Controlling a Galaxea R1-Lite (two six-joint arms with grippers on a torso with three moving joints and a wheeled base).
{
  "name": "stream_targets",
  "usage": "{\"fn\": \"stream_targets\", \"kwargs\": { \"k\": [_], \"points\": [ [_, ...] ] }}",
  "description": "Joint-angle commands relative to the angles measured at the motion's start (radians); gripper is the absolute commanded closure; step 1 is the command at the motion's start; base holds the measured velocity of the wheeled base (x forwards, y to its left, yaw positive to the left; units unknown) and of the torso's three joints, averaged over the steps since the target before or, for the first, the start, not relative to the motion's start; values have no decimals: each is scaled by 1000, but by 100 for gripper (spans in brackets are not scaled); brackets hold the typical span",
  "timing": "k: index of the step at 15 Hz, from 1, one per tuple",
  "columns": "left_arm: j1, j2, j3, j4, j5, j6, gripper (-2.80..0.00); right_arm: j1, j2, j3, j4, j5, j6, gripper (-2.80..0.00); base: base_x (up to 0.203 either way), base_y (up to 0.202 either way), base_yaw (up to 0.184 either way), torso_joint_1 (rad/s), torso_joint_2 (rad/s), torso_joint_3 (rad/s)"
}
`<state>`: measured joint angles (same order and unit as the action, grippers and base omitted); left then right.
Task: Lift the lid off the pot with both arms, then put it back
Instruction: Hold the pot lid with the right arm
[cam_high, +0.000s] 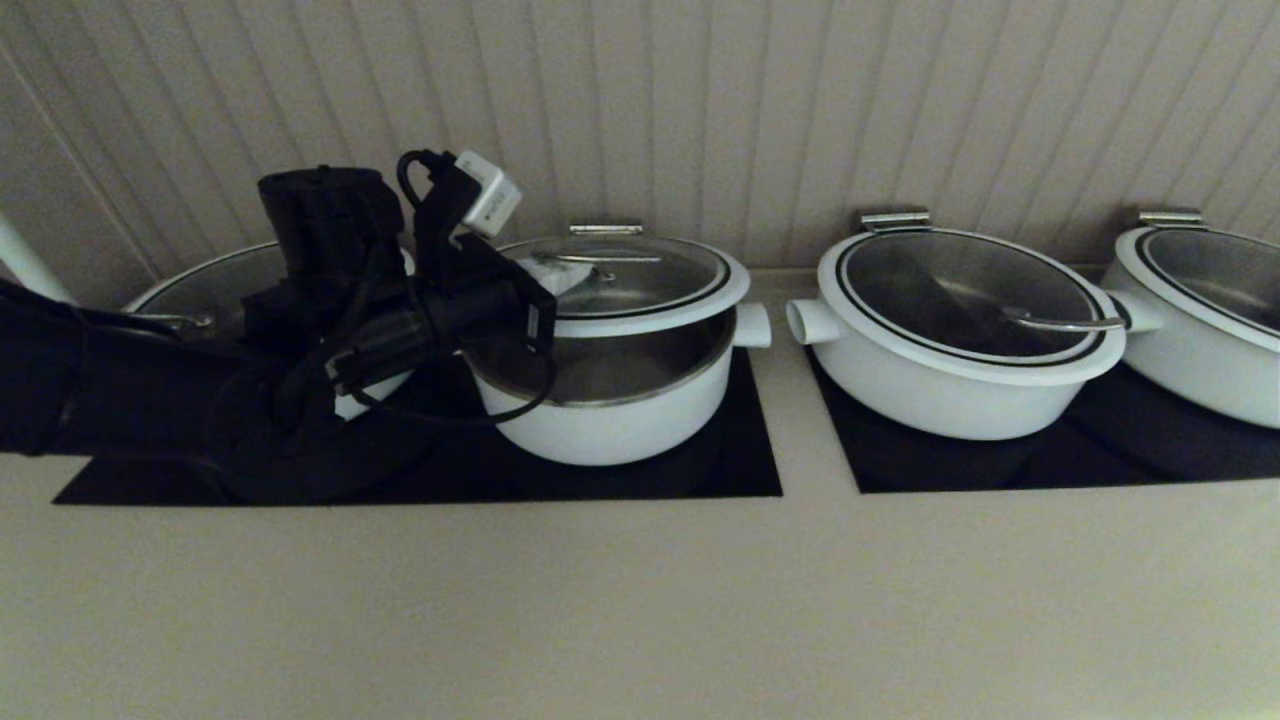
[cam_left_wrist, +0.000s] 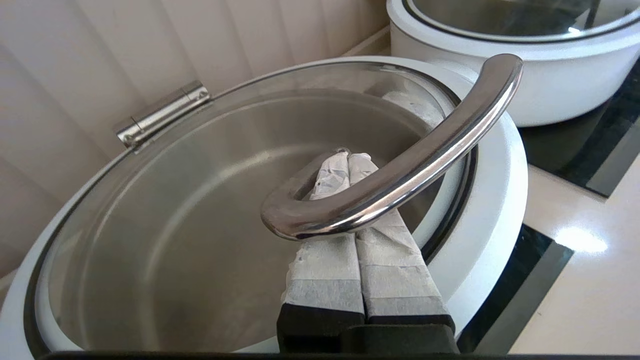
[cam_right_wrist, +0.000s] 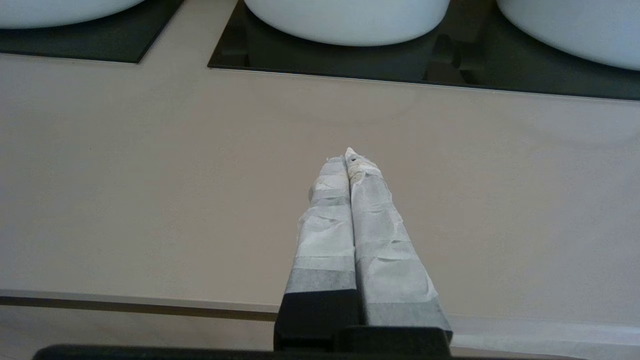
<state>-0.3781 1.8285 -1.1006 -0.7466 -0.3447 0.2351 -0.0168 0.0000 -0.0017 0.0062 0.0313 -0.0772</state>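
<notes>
The lid is raised at its front over the pot, with its back edge staying by a steel hinge. The gap shows the pot's steel inside. My left gripper is shut, with nothing between its fingers. In the left wrist view the left gripper lies tucked under the lid's curved steel handle and above the lid's glass. My right gripper is shut and empty above the beige counter, in front of the pots. It is outside the head view.
A wider lidded white pot stands to the right, another at the far right, and one behind my left arm. All sit on black panels. The ribbed wall is close behind them. Beige counter lies in front.
</notes>
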Motion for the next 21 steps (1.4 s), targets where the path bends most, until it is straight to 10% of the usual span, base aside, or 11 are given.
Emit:
{"fn": "stream_targets", "kwargs": {
  "k": [1,8,13,21],
  "points": [
    [-1,-5,6,-5,-2,1,0,0,0,0,0,1,2,0,0,0,0,0,0,0],
    [1,-6,16,-8,-2,0,0,10,126,-75,-19,61,-12,0,0,0,0,0,0,0],
    [1,-5,15,-10,-2,-5,0,77,574,-168,-318,101,-36,0,0,0,0,0,0,0],
    [1,0,16,-14,-2,-7,0,142,1200,-329,-779,457,-224,0,0,0,0,0,0,0]
  ]
}}
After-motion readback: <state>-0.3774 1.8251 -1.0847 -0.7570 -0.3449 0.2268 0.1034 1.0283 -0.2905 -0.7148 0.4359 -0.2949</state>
